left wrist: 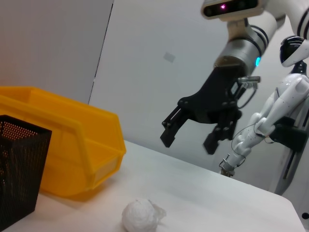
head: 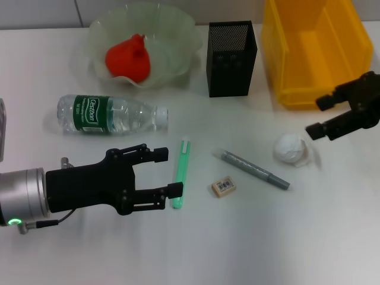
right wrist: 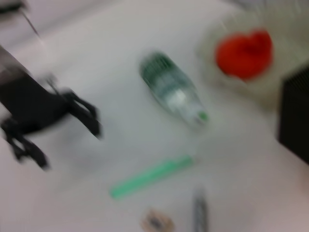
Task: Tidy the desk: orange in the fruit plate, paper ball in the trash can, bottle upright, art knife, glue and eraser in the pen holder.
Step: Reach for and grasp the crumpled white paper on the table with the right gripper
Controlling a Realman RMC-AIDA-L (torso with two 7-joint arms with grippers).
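Left claw [head: 168,173] is hovering with jaws spread, empty, just beside the green art knife [head: 181,173] lying on the worktop [head: 249,237]. Right claw [head: 319,117] is hanging agape near the paper ball [head: 291,149]. Bottle [head: 110,114] is lying flat.

Quick count from my end: one orange [head: 129,57] in one fruit plate [head: 178,29], one bottle [head: 110,114], one green art knife [head: 181,172], one eraser [head: 224,186], one grey stick [head: 254,169] that's probably the glue, one paper ball [head: 290,148], one black pen holder [head: 231,57], one yellow bin [head: 314,50]. Two grippers too, left [head: 168,172] and right [head: 319,116].
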